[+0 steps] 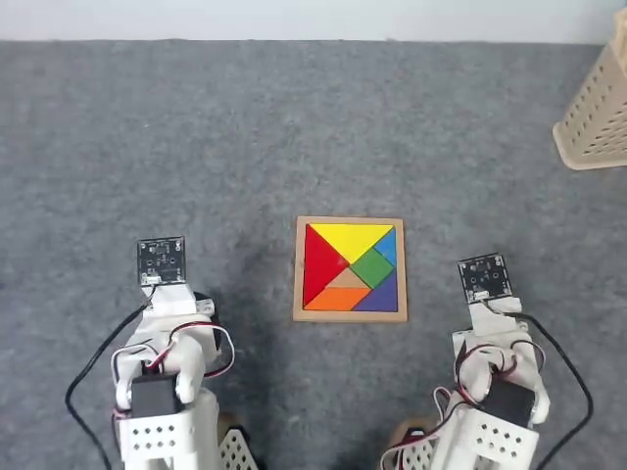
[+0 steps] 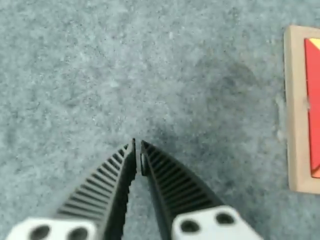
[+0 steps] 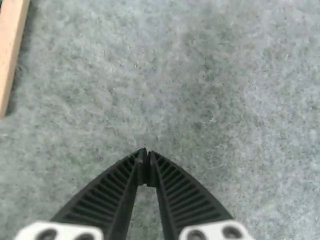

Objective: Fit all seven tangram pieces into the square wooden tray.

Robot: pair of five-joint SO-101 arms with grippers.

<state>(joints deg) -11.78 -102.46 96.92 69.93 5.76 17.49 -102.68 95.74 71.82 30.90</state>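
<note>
The square wooden tray point(image 1: 351, 318) lies flat on the grey carpet point(image 1: 196, 127), between my two arms and a little ahead of them. All seven tangram pieces sit inside it, edge to edge, filling the square. I count one of each:
- a large yellow triangle point(image 1: 351, 238) along the far side
- a large red triangle point(image 1: 320, 264) along my left side
- a green square point(image 1: 372, 267) right of centre
- a small blue triangle point(image 1: 388, 247) against the right side
- a purple triangle point(image 1: 382, 295) in the near right corner
- an orange parallelogram point(image 1: 336, 299) along the near edge
- a small tan triangle point(image 1: 346, 279) wedged between the orange and the green

My left gripper point(image 2: 137, 145) hangs over bare carpet with the tray's rim and a strip of red off to its right. Its two ribbed black fingers are drawn together to a hairline slit and grip nothing. My right gripper point(image 3: 145, 151) also hangs over bare carpet, with the tray's wooden edge off to its left. Its tips touch and it too grips nothing.

In the high view each wrist carries one small dark circuit board point(image 1: 161, 260) — two in all — and the markings on them are too small to read. One perforated cream container point(image 1: 596, 108) stands at the far right edge, well apart from the tray
</note>
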